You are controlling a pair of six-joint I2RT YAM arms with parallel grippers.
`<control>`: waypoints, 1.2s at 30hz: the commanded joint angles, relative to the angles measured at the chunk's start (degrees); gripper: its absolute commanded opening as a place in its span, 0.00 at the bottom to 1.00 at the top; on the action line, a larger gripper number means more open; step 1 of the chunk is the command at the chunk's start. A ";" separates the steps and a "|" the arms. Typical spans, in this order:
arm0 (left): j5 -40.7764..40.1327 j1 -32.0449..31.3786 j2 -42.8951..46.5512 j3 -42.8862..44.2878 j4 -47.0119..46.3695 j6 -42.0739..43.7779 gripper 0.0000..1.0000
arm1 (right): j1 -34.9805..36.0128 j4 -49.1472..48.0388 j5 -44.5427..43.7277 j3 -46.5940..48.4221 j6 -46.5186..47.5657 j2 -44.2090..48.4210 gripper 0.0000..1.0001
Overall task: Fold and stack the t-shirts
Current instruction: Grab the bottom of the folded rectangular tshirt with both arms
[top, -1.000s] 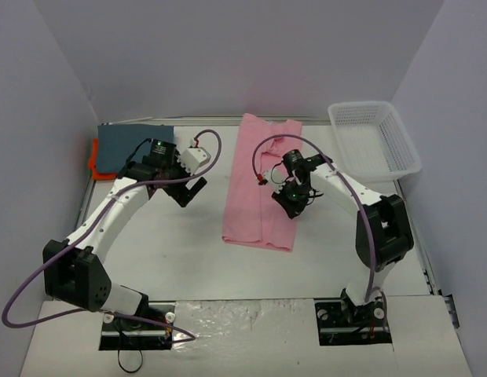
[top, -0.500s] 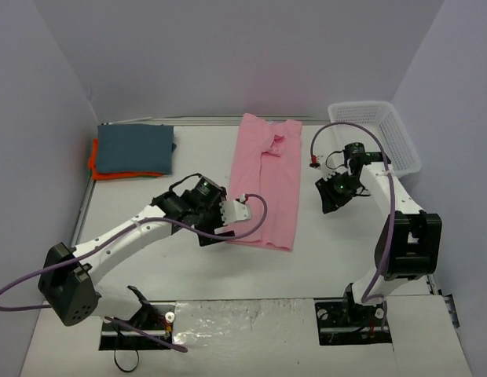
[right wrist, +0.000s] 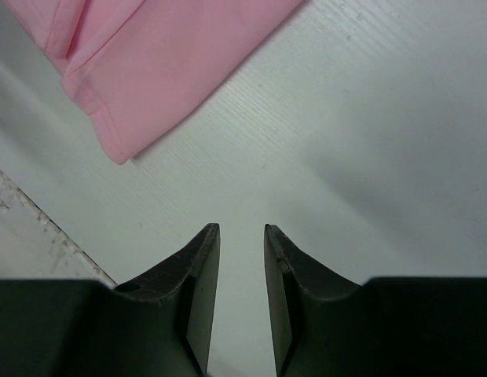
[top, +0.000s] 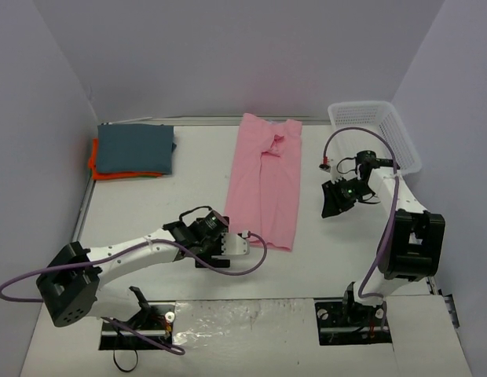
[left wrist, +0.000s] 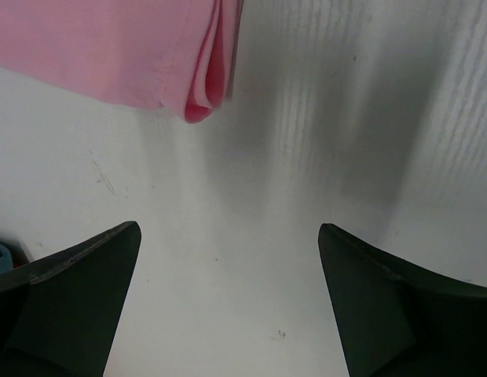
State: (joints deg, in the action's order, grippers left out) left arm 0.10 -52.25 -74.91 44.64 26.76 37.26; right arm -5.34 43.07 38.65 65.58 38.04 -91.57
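— How do your left jaws stand?
— My left gripper [left wrist: 228, 232] is spread wide, with nothing between its fingers but bare table [left wrist: 306, 118]. Its wrist camera shows the near corner of the pink shirt [left wrist: 200, 78] just ahead, with the layers doubled over. From the top camera that shirt is only a long flat strip.
— And the right?
— My right gripper [right wrist: 240, 229] has its fingers almost together around a thin slit of table, holding nothing. It hangs to the right of the pink shirt, apart from it, arm reached forward, near the basket [top: 377, 137].
— The left arm?
— Stretched low across the table, wrist at the shirt's near-left corner. From above the wrist hides the fingers.
— The other shirts?
— The slate shirt [top: 133, 148] lies on the orange shirt [top: 97, 169] at far left. Only the orange's edge shows.
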 commanded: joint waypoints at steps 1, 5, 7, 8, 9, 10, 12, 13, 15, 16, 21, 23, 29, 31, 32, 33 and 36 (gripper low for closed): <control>-2.73 -0.31 0.47 -0.87 -9.61 0.19 0.96 | -0.63 1.49 2.65 -0.02 0.81 -0.36 0.26; -1.51 -0.31 -2.25 -0.26 -14.01 -0.87 0.97 | -0.90 1.40 2.48 0.34 0.80 -2.64 0.26; -0.89 -0.40 -4.09 0.70 -15.07 -1.83 0.97 | -0.90 1.49 2.30 0.51 0.63 -3.35 0.25; -0.80 -0.48 -4.71 0.97 -15.94 -1.92 0.97 | -0.90 1.49 2.30 0.51 0.63 -3.61 0.24; -0.80 -0.49 -5.93 1.23 -16.39 -2.27 0.97 | -0.90 1.58 2.30 0.60 0.63 -3.70 0.23; -0.98 -0.57 -6.55 1.50 -16.83 -2.27 0.97 | -0.90 1.58 2.30 0.69 0.63 -3.70 0.22; -1.07 -0.66 -7.87 2.29 -17.53 -2.10 0.98 | -0.81 1.58 2.48 0.77 0.54 -3.44 0.21; -1.15 -0.66 -8.92 2.46 -17.71 -2.10 0.98 | -0.81 1.58 2.48 0.95 0.45 -3.35 0.21; -1.24 -0.75 -9.81 2.99 -18.15 -2.19 1.00 | -0.90 1.67 2.57 0.95 0.45 -3.18 0.21; -1.24 -0.75 -10.33 3.08 -18.24 -2.19 0.96 | -0.81 1.58 2.57 0.86 0.45 -3.09 0.21; -1.41 -0.75 -10.60 3.43 -18.15 -2.54 0.78 | -0.81 1.67 2.74 0.51 0.80 -2.56 0.21; -1.59 -0.75 -10.86 3.35 -18.33 -2.54 0.72 | -0.81 1.67 2.83 0.51 0.89 -2.39 0.21; -1.77 -0.75 -12.71 3.61 -18.41 -2.80 0.56 | -0.81 1.58 2.74 0.07 1.07 -1.77 0.21; -1.86 -0.75 -13.59 3.70 -18.68 -2.89 0.53 | -0.81 1.49 2.74 -0.02 1.16 -1.68 0.21; -1.94 -0.75 -13.85 3.87 -18.76 -2.98 0.51 | -0.72 1.58 2.83 -0.19 1.16 -1.60 0.21; -1.86 -0.75 -14.38 4.05 -18.85 -3.50 0.46 | -0.72 1.58 2.74 -0.19 1.07 -1.59 0.21; -2.21 -0.75 -15.00 4.40 -18.76 -3.68 0.41 | -0.72 1.67 2.74 -0.02 0.89 -1.59 0.21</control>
State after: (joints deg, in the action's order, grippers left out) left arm -1.58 -52.51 -89.60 46.63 8.58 34.48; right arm -5.98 42.65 40.12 65.58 38.26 -95.35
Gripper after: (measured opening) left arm 0.423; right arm 0.211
